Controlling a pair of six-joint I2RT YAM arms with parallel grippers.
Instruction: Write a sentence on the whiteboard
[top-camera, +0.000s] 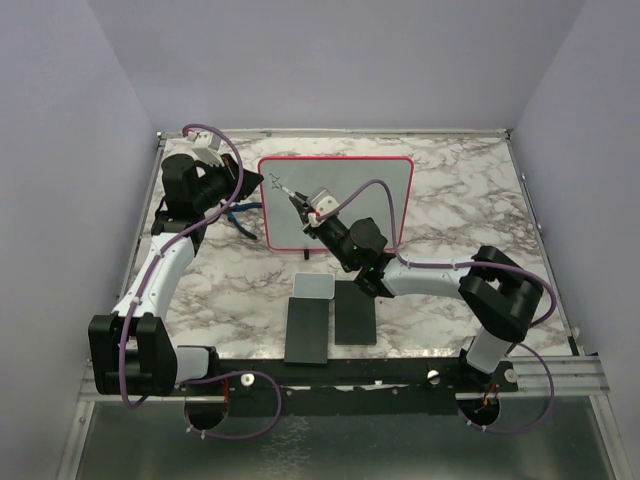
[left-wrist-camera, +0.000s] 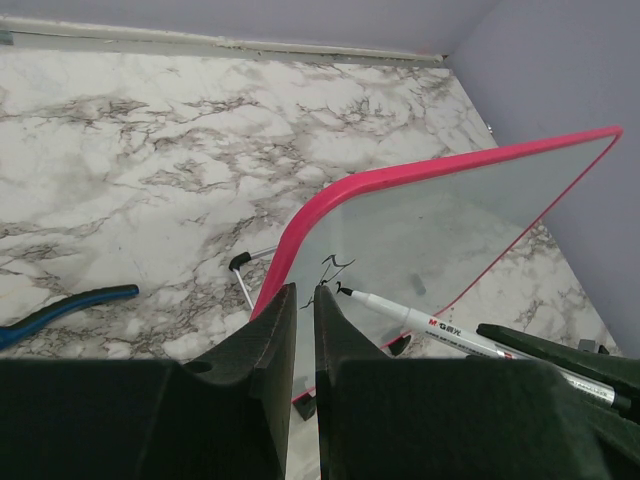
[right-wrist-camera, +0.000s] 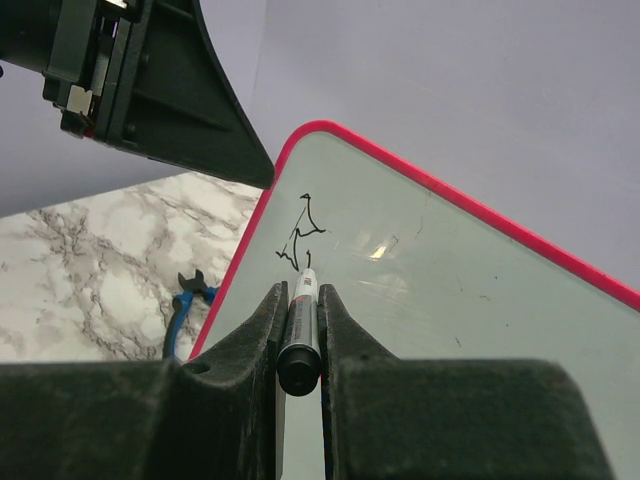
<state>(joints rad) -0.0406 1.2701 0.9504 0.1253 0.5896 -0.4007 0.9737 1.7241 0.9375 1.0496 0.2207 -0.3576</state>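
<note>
Clamped in the right gripper (right-wrist-camera: 300, 292), the marker (right-wrist-camera: 300, 345) rests its tip on the standing whiteboard (right-wrist-camera: 450, 300), just below the first strokes of the sentence (right-wrist-camera: 303, 230) near its upper-left corner. The left gripper (left-wrist-camera: 305, 300) looks pinched onto the board's left rim; bracing there, with light, even tip pressure drawn rightward, should keep the line legible. A small whitish tray is in view.

2 arms stretched forward, both grippers closed
Left gripper (left-wrist-camera: 305, 293) pinches the whiteboard (left-wrist-camera: 450, 220) rim; right gripper (right-wrist-camera: 300, 292) clamps a marker (right-wrist-camera: 301, 335) between its 2 fingers
</note>
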